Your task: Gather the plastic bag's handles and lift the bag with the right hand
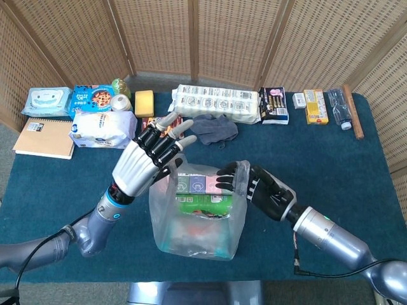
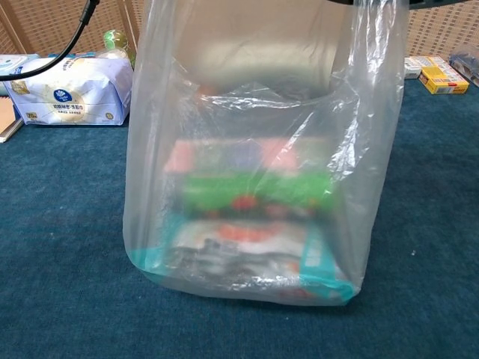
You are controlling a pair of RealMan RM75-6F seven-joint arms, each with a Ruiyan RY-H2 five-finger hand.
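A woven wicker folding screen (image 1: 210,38) is standing along the far side. A table (image 1: 356,171) covered in dark teal carpet-like cloth is occupying the foreground under even lighting.

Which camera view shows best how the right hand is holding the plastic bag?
The head view: there the right hand grips the right handle of the plastic bag, with dark fingers over the rim. The chest view shows mostly the bag and its contents in the middle of the frame; the hand is hardly visible at its top edge.
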